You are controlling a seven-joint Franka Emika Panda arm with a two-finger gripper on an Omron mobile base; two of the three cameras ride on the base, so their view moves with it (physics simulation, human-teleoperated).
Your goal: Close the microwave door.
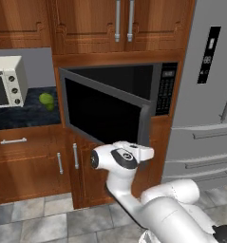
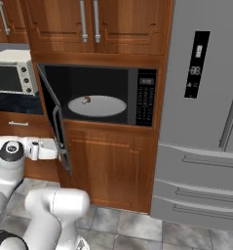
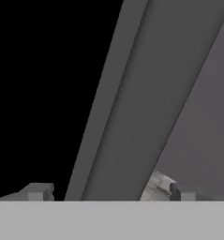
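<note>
You are looking at the microwave (image 2: 101,95) sitting built into the wooden cabinetry, just left of the grey refrigerator (image 2: 205,112). Its white turntable plate (image 2: 97,106) is showing inside the dark cavity, with a small brownish item (image 2: 86,100) lying toward the plate's 10 o'clock edge; what it is cannot be told. The dark button panel (image 2: 146,103) is sitting at the cavity's 3 o'clock side.

The microwave door (image 1: 105,111) is standing open, hinged on its left edge and swinging out toward you, so that in the right base view you are seeing it nearly edge-on (image 2: 53,117). Its free edge is pointing toward the arm.

Your fingers (image 3: 108,191) are sitting right at the door's lower outer edge, at about 6 o'clock on the panel in the left base view (image 1: 144,153). In the hand view the two tips are standing apart, with the door's grey frame (image 3: 141,103) running between them at close range; they are spread wide and are not clamped on anything you can make out.

Off at 9 o'clock, a white toaster oven (image 1: 8,81) is resting on the dark table (image 1: 24,116), with a green fruit (image 1: 46,99) beside it.
</note>
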